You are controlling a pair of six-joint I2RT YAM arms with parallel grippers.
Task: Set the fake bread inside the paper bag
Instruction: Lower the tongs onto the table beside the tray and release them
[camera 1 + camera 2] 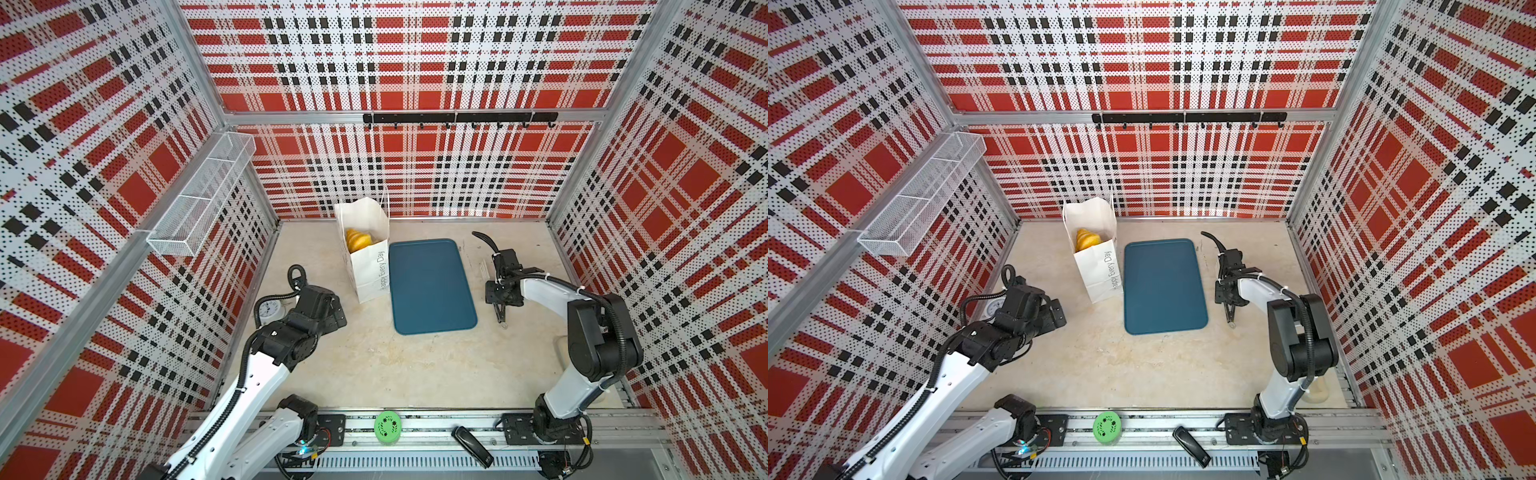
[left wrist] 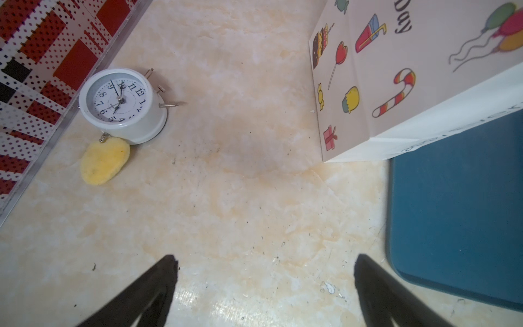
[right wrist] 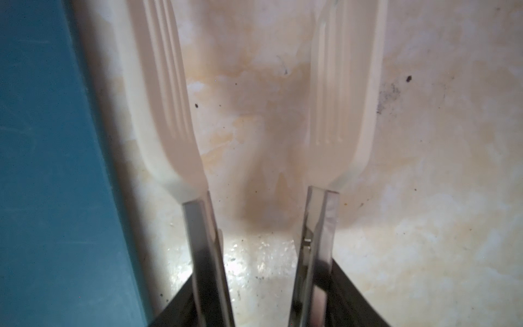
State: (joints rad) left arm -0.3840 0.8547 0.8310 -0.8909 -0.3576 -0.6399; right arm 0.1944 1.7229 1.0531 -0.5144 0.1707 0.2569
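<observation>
Honestly, this looks nearly wrapped up. The teal tray point(image 1: 430, 286) mid-frame in both top views has nothing on it, and a golden croissant point(image 1: 358, 241) shows inside the paper bag point(image 1: 370, 270) standing just beside the tray's left edge.

No straggler of the fake bread, I think. In the left wrist view a pale yellow fuzzy plush piece lies flat on the table point(image 2: 240, 198) at the left of the frame, touching the white alarm clock point(image 2: 121, 104). The left arm hides it in the top views.

The left end effector point(image 2: 266, 283) is spread wide with nothing in it, over bare table. The right end effector point(image 3: 263, 294) is pinching a pair of tongs point(image 3: 164, 119), white heads apart and empty, right of the tray.

My take: the bread is already in the bag, so leave the plush piece by the clock. Keep both arms clear of the bag's rim so the thin paper doesn't tip.
</observation>
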